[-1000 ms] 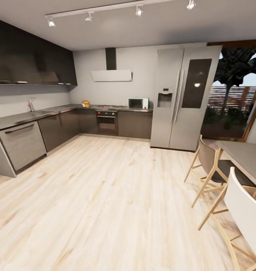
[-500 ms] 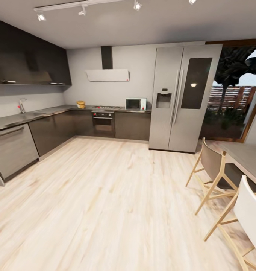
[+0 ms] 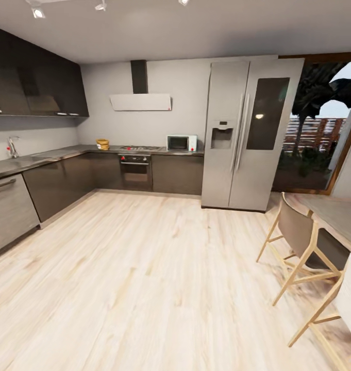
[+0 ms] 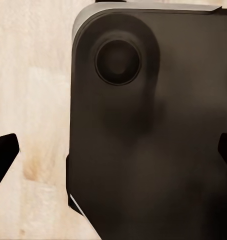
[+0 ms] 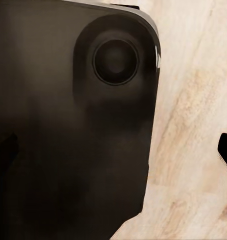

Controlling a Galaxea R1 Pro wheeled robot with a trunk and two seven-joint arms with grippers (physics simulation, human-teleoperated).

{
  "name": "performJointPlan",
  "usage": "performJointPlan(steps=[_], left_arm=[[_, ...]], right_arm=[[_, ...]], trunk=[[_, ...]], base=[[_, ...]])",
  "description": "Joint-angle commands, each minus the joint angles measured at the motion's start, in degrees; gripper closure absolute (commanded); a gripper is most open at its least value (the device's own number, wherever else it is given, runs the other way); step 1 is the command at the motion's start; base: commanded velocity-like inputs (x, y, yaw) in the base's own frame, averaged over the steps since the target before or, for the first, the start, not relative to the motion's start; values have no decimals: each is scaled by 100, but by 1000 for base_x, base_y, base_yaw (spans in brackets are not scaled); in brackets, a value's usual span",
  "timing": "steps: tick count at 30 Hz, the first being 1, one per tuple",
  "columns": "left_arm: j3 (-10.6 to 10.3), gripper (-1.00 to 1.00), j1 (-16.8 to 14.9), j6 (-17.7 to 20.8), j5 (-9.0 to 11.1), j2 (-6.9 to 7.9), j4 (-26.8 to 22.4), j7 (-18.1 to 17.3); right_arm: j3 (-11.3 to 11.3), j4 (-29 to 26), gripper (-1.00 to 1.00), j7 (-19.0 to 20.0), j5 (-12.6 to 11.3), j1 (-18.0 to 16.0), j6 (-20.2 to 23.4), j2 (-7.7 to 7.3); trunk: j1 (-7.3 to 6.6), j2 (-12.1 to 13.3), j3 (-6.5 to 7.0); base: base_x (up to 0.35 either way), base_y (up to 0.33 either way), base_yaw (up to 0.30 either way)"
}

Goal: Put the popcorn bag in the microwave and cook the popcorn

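Change: whole head view has slid, so the camera and base have swung and rolled toward the kitchen run; the sink edges out at 9 o'clock and the microwave (image 3: 181,142) sits nearer centre
Meaning: approach stage, nothing grasped yet, I judge
Popcorn bag (image 3: 102,144): small tan blob on the countertop (image 3: 51,155) at 11 o'clock, just left of the hob; label too small to tell
Microwave look: pale box, dark door shut, just beside the fridge (image 3: 250,131)
Left gripper (image 4: 113,155): dark fingertips wide apart, empty, over the robot's dark base
Right gripper (image 5: 116,150): likewise spread, empty

Countertop (image 3: 51,156) smooth grey metal; floor (image 3: 144,268) pale matt wood; fridge (image 3: 250,134) brushed steel.
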Motion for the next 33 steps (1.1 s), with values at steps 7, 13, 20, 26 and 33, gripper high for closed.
performJointPlan(steps=[7, 13, 20, 26, 33], left_arm=[[-1, -100, -1, 2, 52, 0, -3, 2], [-1, -100, -1, 2, 54, 15, -3, 2], [-1, -100, -1, 2, 226, 17, -3, 2], [-1, -100, -1, 2, 247, 17, -3, 2], [-1, -100, -1, 2, 248, 17, -3, 2]], right_arm=[[0, 7, -100, -16, 40, -2, -22, 2], [0, 5, -100, -16, 41, -2, -22, -4], [0, 5, -100, -14, 42, -2, -22, -7], [0, 5, -100, -10, 42, -2, -22, -7], [0, 11, -100, -12, 48, -2, -17, -7]], trunk=[[3, -2, -4], [3, -2, -4], [3, -2, -4], [3, -2, -4], [3, -2, -4]], base=[[326, 73, 0], [331, 4, 0], [335, 0, 0], [335, 0, 0], [335, 0, 0]])
